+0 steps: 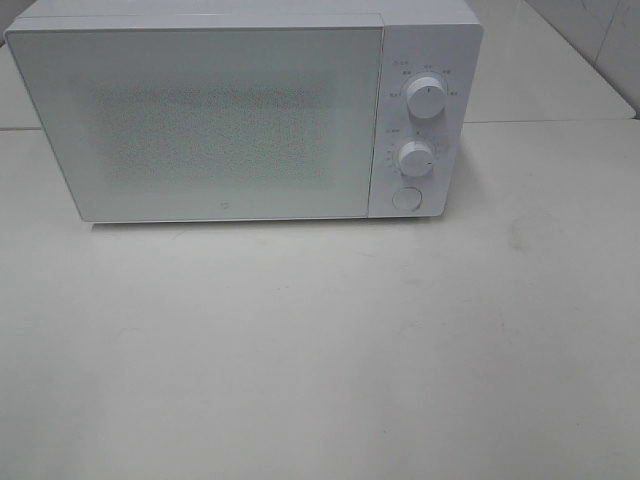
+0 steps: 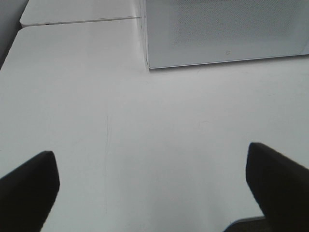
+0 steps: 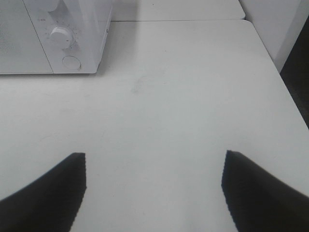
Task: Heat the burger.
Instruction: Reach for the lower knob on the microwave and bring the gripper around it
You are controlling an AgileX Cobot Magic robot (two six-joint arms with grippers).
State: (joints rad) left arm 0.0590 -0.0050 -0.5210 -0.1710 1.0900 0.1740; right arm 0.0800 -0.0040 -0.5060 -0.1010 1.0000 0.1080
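Hidden or hard to see: the burger shows in no view, so its place cannot be told. The microwave [image 1: 200, 120] stands with its door [image 1: 205, 125] closed, and the door's speckled panel lets nothing inside be made out. Neither arm appears in the high view. Each wrist view catches only two dark fingers, cut off by the picture's edge.

Count: one microwave, two knobs, one round button, two grippers.
- Upper knob [image 1: 427, 98] sits above the lower knob [image 1: 414, 158], with the button [image 1: 407, 197] below both, all on the panel to the right of the door.
- The microwave rests at the back of the white table [image 1: 320, 350]; a seam runs across the surface beside it.

Left gripper [image 2: 149, 154]: released, fingers [image 2: 29, 188] spread wide over bare table, nothing between them — the microwave's lower front corner lies ahead of it.
Right gripper [image 3: 154, 157]: also released, fingers [image 3: 260, 193] apart, nothing held; the knob panel is ahead and well apart from it.

Writing: small marks ring both knobs and a tiny mark sits low on the door, all too small to read.
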